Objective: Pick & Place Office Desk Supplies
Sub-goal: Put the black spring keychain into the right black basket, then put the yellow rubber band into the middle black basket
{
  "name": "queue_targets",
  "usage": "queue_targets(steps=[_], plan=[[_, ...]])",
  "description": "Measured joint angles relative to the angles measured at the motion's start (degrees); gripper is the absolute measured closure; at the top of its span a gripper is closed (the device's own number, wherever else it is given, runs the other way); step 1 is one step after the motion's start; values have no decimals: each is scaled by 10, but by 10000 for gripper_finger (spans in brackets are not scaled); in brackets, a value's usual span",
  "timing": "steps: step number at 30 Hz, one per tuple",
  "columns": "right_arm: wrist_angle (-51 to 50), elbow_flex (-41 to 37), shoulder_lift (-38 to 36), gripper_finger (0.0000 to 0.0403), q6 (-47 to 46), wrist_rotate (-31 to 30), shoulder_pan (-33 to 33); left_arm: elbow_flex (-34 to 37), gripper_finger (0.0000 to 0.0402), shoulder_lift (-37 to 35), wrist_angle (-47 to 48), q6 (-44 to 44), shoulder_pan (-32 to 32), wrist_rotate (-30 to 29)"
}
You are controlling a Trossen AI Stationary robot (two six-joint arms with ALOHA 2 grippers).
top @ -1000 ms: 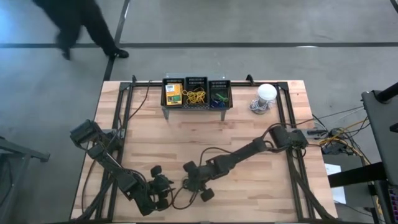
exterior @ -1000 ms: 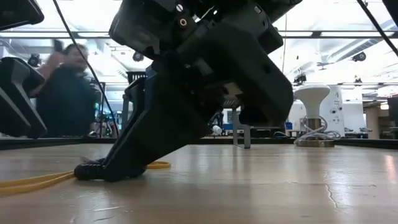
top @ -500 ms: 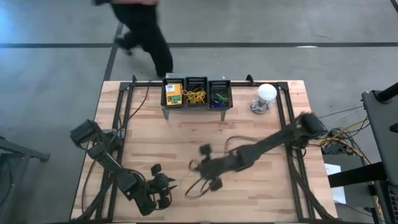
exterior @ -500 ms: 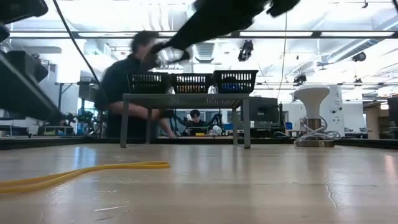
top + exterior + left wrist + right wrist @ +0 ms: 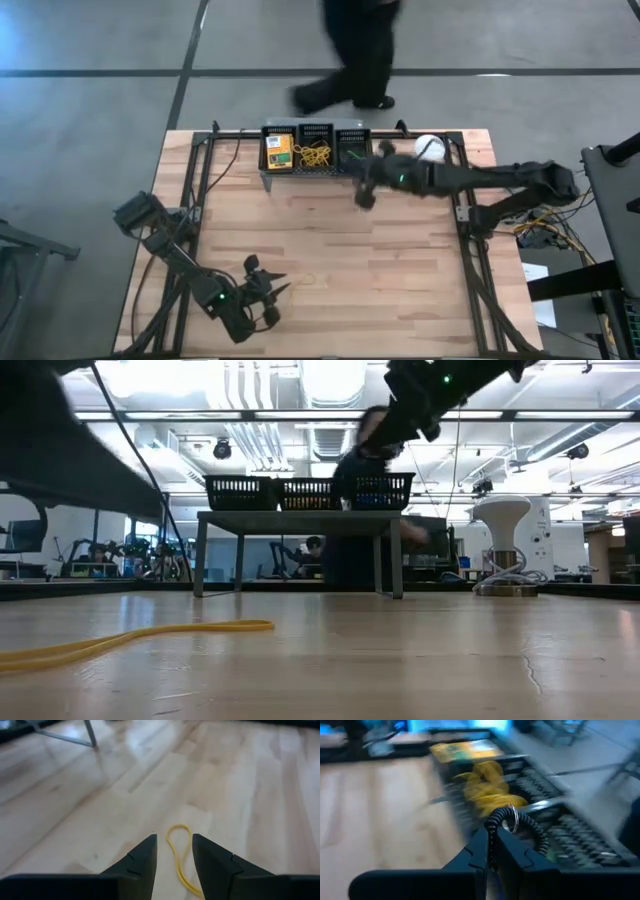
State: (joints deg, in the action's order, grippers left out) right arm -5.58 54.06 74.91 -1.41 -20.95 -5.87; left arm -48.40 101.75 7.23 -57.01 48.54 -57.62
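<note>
My right gripper point(image 5: 362, 192) hangs in the air just in front of the grey shelf point(image 5: 315, 175) at the table's far edge, shut on a black coiled cord point(image 5: 517, 822) with a metal ring. Three black baskets stand on the shelf: one with a yellow-and-green crayon box point(image 5: 278, 150), one with yellow rubber bands point(image 5: 313, 153), one with green items point(image 5: 352, 156). My left gripper point(image 5: 174, 847) is open, low at the near left. A yellow rubber band point(image 5: 178, 851) lies flat on the table between and ahead of its fingers. My right gripper pinches the black coiled cord between its two fingertips point(image 5: 481, 845). A loop of the coil with the metal ring point(image 5: 511, 819) arches up past the tips, lifted clear of table and baskets. Motion blur hides the rest of the hold.
A white bulb-like object point(image 5: 428, 150) stands on the table right of the shelf. A person point(image 5: 355, 50) walks past beyond the far edge. Bare wood lies between the shelf and my left gripper. The yellow band point(image 5: 150, 635) shows in the low view.
My right gripper rose from the near middle of the table, beside my left gripper, and swung fast toward the far edge until it reached the shelf. The black coiled cord went with it, lifted clear of the wood. The person walked from left to right behind the table.
</note>
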Motion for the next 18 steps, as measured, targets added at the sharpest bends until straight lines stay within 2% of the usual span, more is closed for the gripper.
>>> queue_targets(steps=[3,7,10,18], plan=[[2,0,-15,384,0,39,-74,0,272,0,-6,0,-12,-15],[-2,0,-5,374,-14,152,-151,0,272,0,-8,2,-29,-15],[0,5,10,360,-25,223,-180,0,272,0,-13,1,-35,-15],[-1,24,35,284,-18,236,-184,0,272,0,-15,1,-36,-13]])
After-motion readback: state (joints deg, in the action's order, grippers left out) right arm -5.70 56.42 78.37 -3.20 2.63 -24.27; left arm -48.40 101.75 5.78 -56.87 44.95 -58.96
